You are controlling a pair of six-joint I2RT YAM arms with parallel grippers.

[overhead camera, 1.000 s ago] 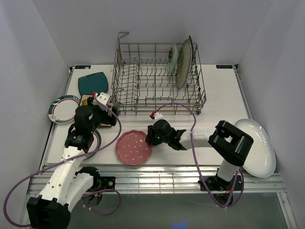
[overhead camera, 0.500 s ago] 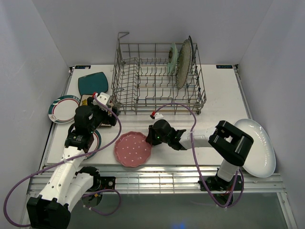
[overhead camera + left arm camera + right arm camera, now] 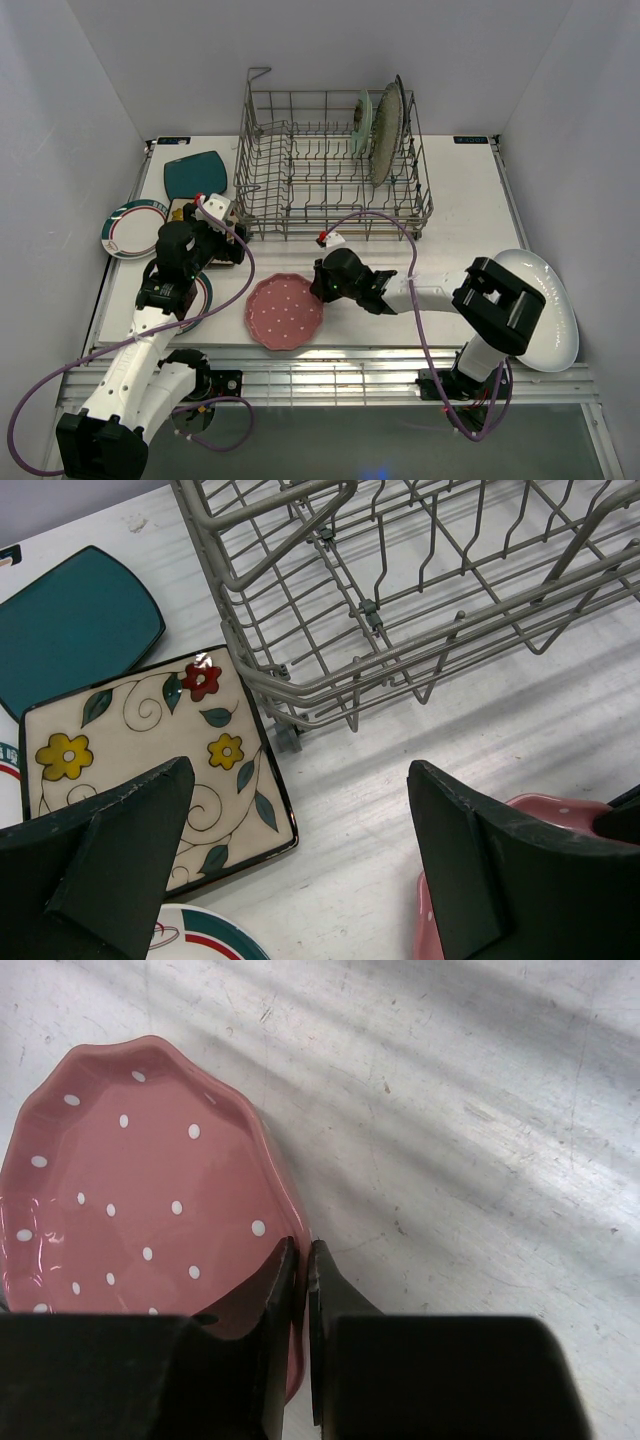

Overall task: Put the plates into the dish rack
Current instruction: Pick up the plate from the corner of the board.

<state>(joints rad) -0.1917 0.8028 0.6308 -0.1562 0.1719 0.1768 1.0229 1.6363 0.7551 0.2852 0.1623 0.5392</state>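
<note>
Nothing readable here, honestly. The small dark tags (image 3: 172,140) on either side of the dish rack (image 3: 300,170) carry markings, but they're too tiny.

We see our left gripper (image 3: 300,780) spread wide, the floral square plate (image 3: 150,745) lying just beside the wire dish rack (image 3: 420,590).

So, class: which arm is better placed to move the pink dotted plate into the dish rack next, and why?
Right. The right gripper is shut on the pink dotted plate at its rim, in front of the dish rack. The left gripper is open, holding nothing, above the floral square plate.
</note>
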